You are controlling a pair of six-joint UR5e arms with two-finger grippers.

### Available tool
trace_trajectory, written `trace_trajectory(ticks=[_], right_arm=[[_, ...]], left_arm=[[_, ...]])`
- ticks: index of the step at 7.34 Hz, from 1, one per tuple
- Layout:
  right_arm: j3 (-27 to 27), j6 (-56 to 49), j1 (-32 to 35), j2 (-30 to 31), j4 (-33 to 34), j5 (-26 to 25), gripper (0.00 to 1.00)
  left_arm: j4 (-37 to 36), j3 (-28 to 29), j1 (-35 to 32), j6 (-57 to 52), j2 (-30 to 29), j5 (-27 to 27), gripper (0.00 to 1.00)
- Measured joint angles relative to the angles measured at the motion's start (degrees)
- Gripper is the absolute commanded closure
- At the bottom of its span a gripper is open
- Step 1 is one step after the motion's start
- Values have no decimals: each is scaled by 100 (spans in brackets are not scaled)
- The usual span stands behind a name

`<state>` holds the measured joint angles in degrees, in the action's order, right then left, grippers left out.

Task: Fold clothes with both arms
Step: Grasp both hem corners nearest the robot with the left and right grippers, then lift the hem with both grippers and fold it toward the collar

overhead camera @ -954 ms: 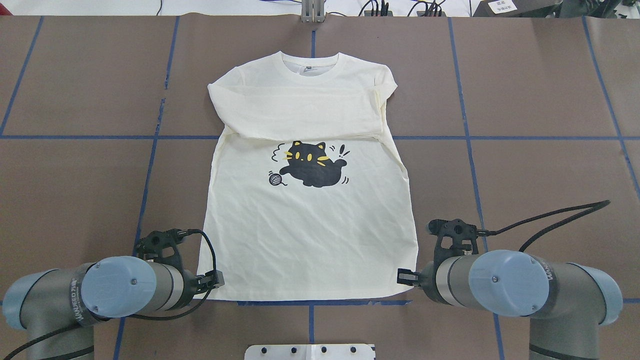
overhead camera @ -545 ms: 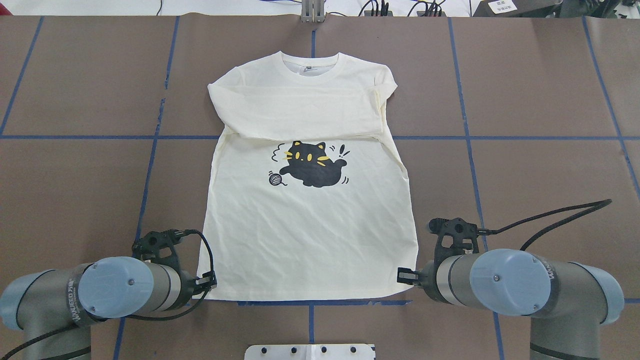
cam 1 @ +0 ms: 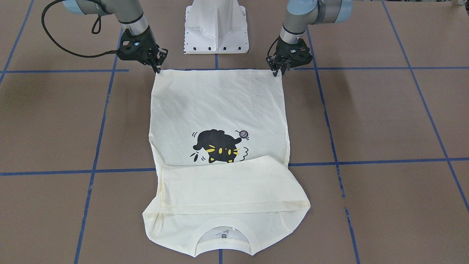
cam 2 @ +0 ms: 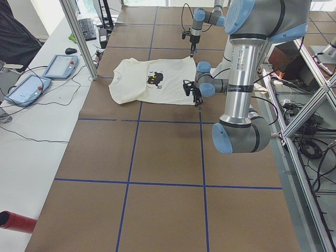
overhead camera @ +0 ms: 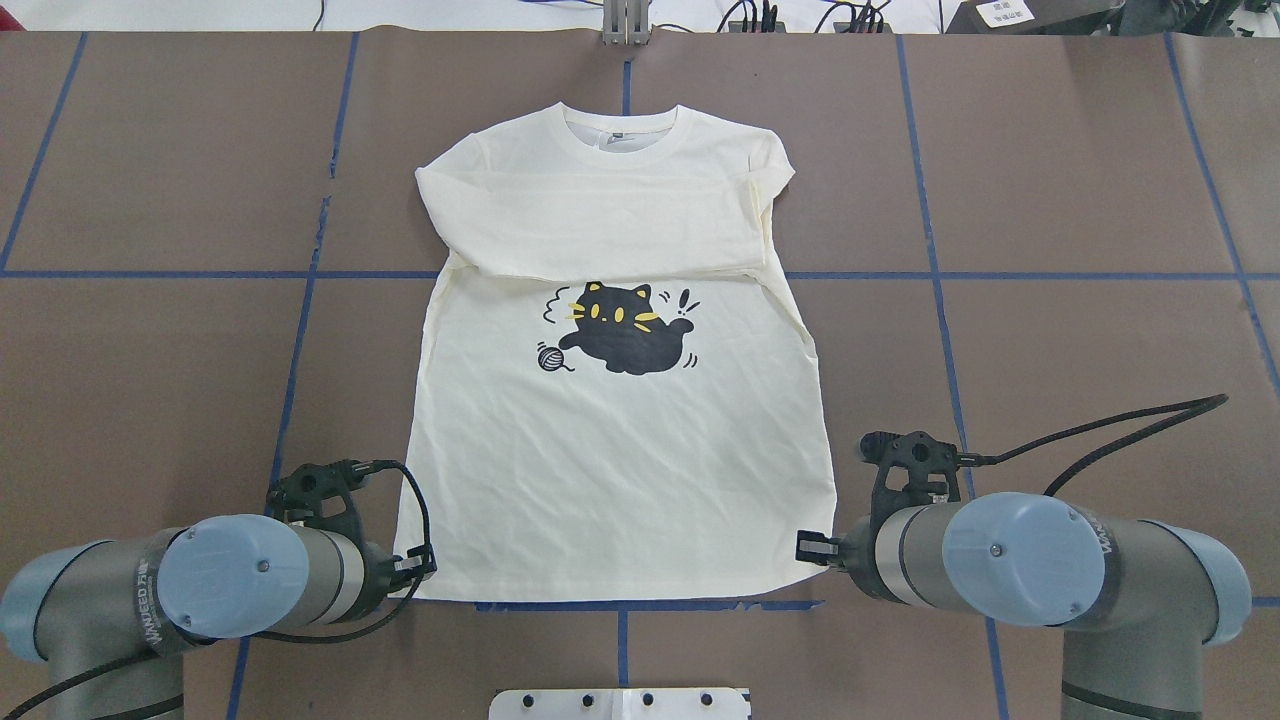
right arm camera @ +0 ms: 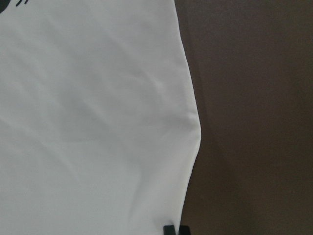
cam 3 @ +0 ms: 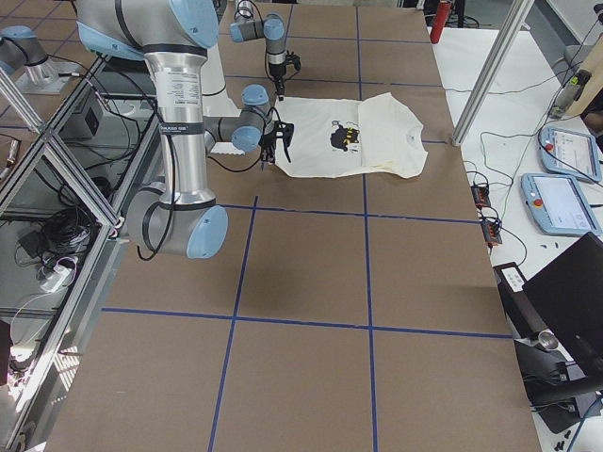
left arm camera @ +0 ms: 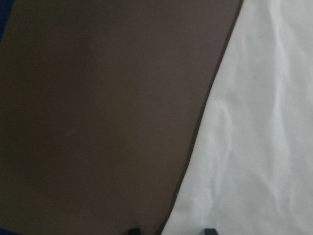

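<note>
The cream T-shirt [overhead camera: 620, 470] lies flat, front up, with its black cat print [overhead camera: 625, 335] showing and both sleeves folded across the chest; no red lettering shows. My left gripper [overhead camera: 425, 572] is low at the hem's left corner. In the left wrist view [left arm camera: 171, 231] its fingertips stand apart, astride the shirt's edge [left arm camera: 195, 147]. My right gripper [overhead camera: 805, 548] is at the hem's right corner. In the right wrist view [right arm camera: 177, 230] its fingertips are nearly together on the shirt's edge [right arm camera: 193, 127]. In the front view they are at the two hem corners, left [cam 1: 277, 71] and right [cam 1: 157, 68].
The brown table mat [overhead camera: 1050, 330] carries blue tape grid lines. The white pedestal base [cam 1: 216, 25] stands just behind the hem. Tablets and cables [cam 2: 58, 65] lie on the side bench beyond the neckline end.
My left arm has stayed in place, its gripper still at the hem corner. The right arm and the shirt have barely moved.
</note>
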<state>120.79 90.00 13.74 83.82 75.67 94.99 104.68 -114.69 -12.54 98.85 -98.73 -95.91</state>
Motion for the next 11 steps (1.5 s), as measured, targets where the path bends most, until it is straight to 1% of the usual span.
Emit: trace_trajectory(ticks=[1,2,4,6,8,11], right_arm=[[7,0,3,-2,0,1,100],[10,0,5,-4,0,1,100],[44,0,12,-4,0,13,100],[221,0,41,69,3,71,100],[547,0,109,325,9,271,100],[1127,0,135,784,9,818,100]], left_arm=[[0,-1,3,15,-5,2,92],[0,-4,11,70,-6,4,100],[0,-24,19,282,-6,57,100],[-73,-255,21,323,9,80,100],[-533,-801,259,300,-2,94,100],[-1332,-1757,693,-56,-12,99,100]])
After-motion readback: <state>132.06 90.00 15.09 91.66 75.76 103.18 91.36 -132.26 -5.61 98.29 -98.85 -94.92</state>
